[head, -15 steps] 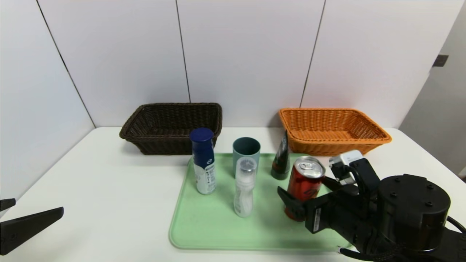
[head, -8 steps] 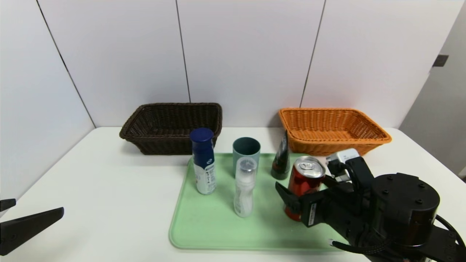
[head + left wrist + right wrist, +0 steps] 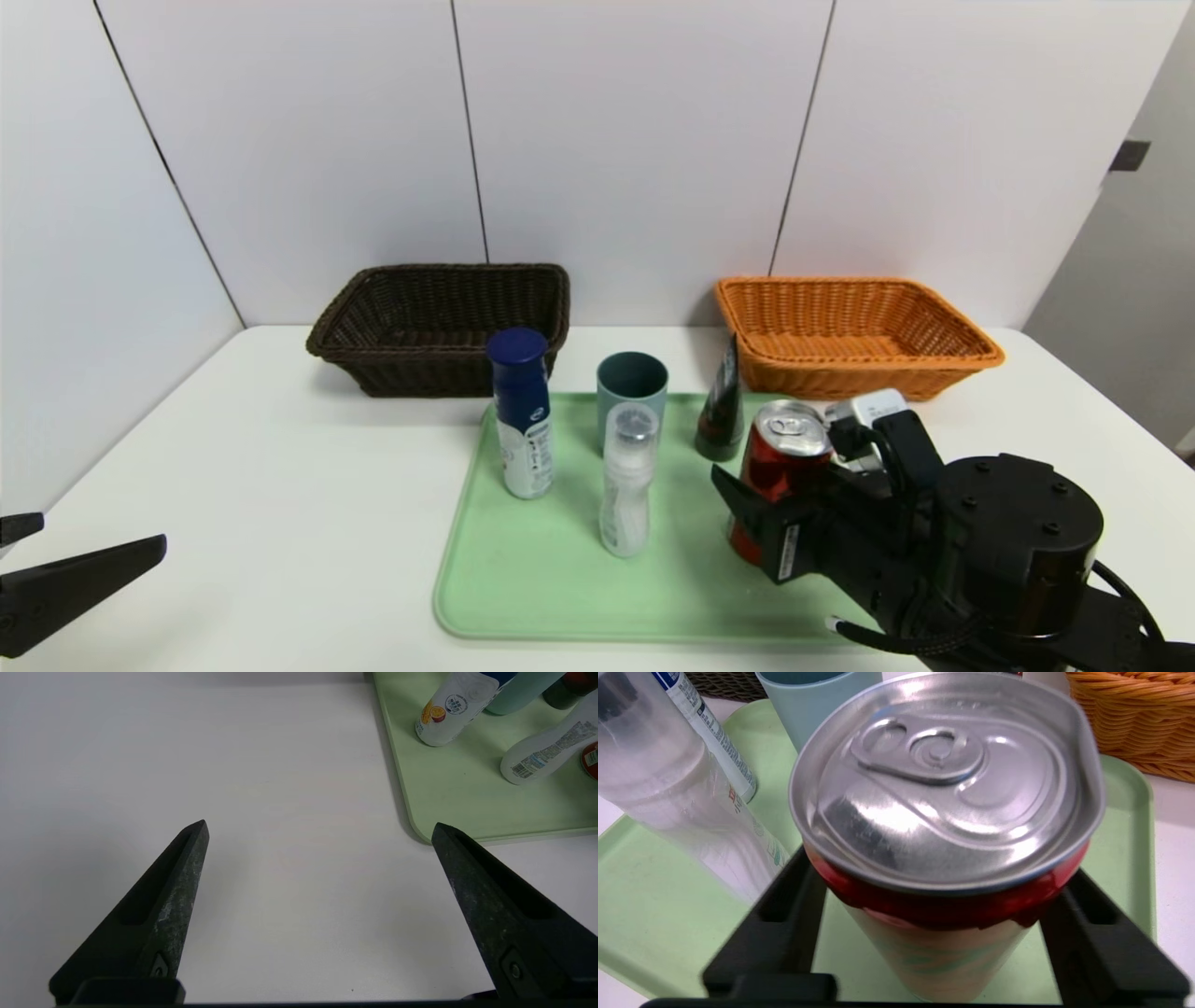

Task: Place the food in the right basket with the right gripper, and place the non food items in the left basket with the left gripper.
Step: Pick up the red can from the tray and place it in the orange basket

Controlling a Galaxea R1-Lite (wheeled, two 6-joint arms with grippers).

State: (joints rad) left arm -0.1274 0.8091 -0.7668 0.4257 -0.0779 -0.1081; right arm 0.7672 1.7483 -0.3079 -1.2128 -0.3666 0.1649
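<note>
The red can with a silver top stands on the right part of the green tray. My right gripper is open, one finger on each side of the can, with tray showing between the fingers and the can body. Also upright on the tray are the white-and-blue bottle, the teal-grey cup, the clear whitish bottle and the dark tube. The dark brown basket and the orange basket stand behind. My left gripper hangs open over bare table at the near left.
The white table meets white wall panels at the back and left. The tray's near left corner lies just ahead of my left gripper. The orange basket's wall is right behind the can.
My right gripper has slid forward and left, so its fingers reach further round the can. The can's top has shifted slightly left. The left arm has stayed put.
</note>
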